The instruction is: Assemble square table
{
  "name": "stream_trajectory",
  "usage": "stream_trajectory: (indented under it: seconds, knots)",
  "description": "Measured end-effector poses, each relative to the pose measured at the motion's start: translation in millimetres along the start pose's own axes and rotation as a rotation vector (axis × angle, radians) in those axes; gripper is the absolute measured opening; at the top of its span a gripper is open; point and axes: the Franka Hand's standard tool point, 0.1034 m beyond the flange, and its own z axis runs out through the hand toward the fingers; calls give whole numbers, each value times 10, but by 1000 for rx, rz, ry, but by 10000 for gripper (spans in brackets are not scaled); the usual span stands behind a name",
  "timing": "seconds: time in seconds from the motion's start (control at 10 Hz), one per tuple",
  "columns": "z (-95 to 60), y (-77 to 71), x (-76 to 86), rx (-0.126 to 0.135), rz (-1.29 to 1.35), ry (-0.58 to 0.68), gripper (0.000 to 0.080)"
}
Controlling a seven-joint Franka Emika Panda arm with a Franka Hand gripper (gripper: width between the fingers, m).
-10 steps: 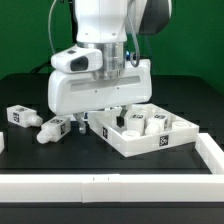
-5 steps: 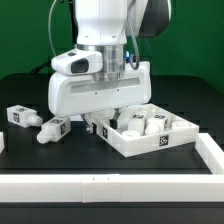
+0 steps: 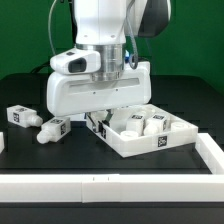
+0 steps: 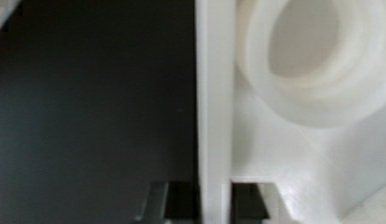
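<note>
The white square tabletop (image 3: 135,143) lies at the exterior view's centre right, rim up. In the wrist view its raised rim (image 4: 215,90) runs between my two fingers, with a round corner socket (image 4: 323,60) beside it. My gripper (image 3: 110,113) is down at the tabletop's left edge, and in the wrist view it (image 4: 215,200) is shut on that rim. Two short white legs (image 3: 147,122) lie inside the slab. Two more tagged legs (image 3: 20,115) (image 3: 51,128) lie on the black table to the left.
A long low white border bar (image 3: 100,190) runs along the front, and another (image 3: 212,150) runs down the exterior view's right. The arm's large white hand body hides the tabletop's far left corner.
The tabletop has shifted and turned slightly in my grip. The loose legs on the left have not moved.
</note>
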Motion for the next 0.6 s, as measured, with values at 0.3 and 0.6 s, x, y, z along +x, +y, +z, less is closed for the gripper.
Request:
stream_trajectory:
  seconds: [0.3, 0.6]
  knots:
    - [-10, 70, 63, 26, 160, -16, 53]
    - [8, 17, 484, 35, 239, -16, 54]
